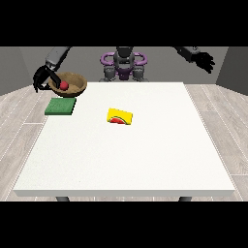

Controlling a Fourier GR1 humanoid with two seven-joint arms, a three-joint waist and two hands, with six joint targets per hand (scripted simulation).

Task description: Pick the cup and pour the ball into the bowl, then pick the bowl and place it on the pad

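A brown wooden bowl (72,83) hangs in the air above the table's far left corner, with a red ball (64,85) inside it. The hand at the view's left (42,77) is curled round the bowl's left rim and holds it up. Just below and in front of the bowl lies the green square pad (61,106) on the table. A yellow cup (119,116) lies on its side near the table's middle, its red inside facing the camera. The hand at the view's right (205,60) is raised off the table at the far right, fingers spread.
The white table (126,155) fills the view's middle. The robot's torso (124,65) stands behind the table's far edge. Wooden floor surrounds the table.
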